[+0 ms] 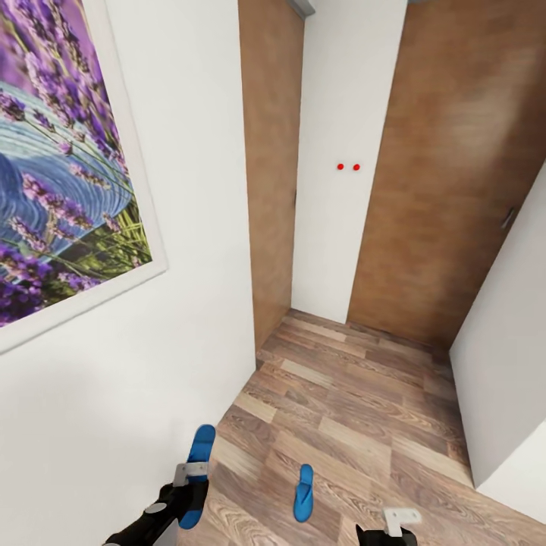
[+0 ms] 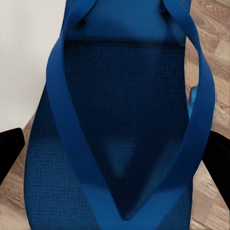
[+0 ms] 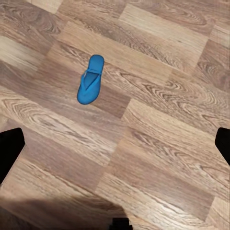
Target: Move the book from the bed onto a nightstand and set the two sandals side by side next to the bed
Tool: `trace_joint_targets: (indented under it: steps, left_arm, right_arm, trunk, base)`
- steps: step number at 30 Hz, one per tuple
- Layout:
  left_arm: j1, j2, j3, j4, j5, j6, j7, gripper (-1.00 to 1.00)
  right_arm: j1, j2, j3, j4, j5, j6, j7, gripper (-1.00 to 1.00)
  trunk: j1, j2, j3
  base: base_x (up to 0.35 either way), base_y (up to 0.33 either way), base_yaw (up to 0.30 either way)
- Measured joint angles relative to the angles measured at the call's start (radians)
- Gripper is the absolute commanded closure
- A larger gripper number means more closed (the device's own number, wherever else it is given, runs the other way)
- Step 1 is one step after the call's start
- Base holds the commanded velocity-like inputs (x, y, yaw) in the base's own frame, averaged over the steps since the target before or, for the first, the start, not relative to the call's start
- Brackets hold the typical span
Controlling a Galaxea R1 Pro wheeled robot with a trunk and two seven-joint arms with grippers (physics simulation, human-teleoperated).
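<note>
Carrying one blue sandal [image 1: 199,464] in the left gripper [image 1: 186,494], the robot stands in a narrow passage with a white wall [image 1: 152,364] on its left and a wood-plank floor [image 1: 356,409] ahead. In the left wrist view this held sandal [image 2: 120,134] lies very close between the two dark fingers [image 2: 9,148], which seem clamped on its sides, its straps toward the camera. The second sandal [image 1: 303,493] lies flat on the floor, well apart from the first one, between the two arms in the head view. From the right wrist it shows as a small blue shape [image 3: 90,79] lying alone on the planks. The right gripper [image 1: 394,531] hangs above the floor with its fingertips [image 3: 10,148] wide apart and nothing between them.

I judge that the step in hand is to collect the second sandal. To do it well, the right arm should go down straight over the sandal, turn the wrist so that the fingers cross its narrow width, and close on the sole or the straps. The left grip should stay firm, because the wall is just beside it. The bed, the book and the nightstand are elsewhere.
</note>
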Motion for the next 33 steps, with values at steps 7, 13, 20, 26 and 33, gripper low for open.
trace_joint_targets:
  steps: [7,13,20,26,33]
  left_arm:
    - [0.0,0.0,-0.001,0.0,0.0,0.0,0.001,1.0]
    - [0.0,0.0,-0.014,0.0,0.0,0.0,0.001,1.0]
    - [0.0,0.0,-0.027,0.001,0.0,0.0,0.001,1.0]
    - [0.0,0.0,-0.029,0.001,-0.001,0.002,0.001,1.0]
    - [0.0,-0.001,-0.029,0.001,-0.001,0.002,0.007,1.0]
  right_arm:
    - [0.0,0.0,0.0,0.0,0.0,0.0,0.0,-1.0]
    - [0.0,0.0,0.0,0.0,0.0,0.0,-0.001,-1.0]
    - [0.0,0.0,0.0,0.0,0.0,0.0,-0.001,-1.0]
    - [0.0,0.0,0.0,0.0,0.0,0.0,-0.001,-1.0]
    - [0.0,-0.001,0.0,0.0,0.0,0.0,-0.001,-1.0]
  trunk:
    - [0.0,0.0,0.0]
    - [0.0,0.0,0.0]
    - [0.0,0.0,0.0]
    - [0.0,0.0,0.0]
    - [0.0,0.0,0.0]
  base:
    - [0.268,0.079,-0.008]
    - [0.262,0.012,-0.001]
    - [0.255,0.002,0.0]
    - [0.242,0.0,0.0]
    - [0.102,0.001,0.0]
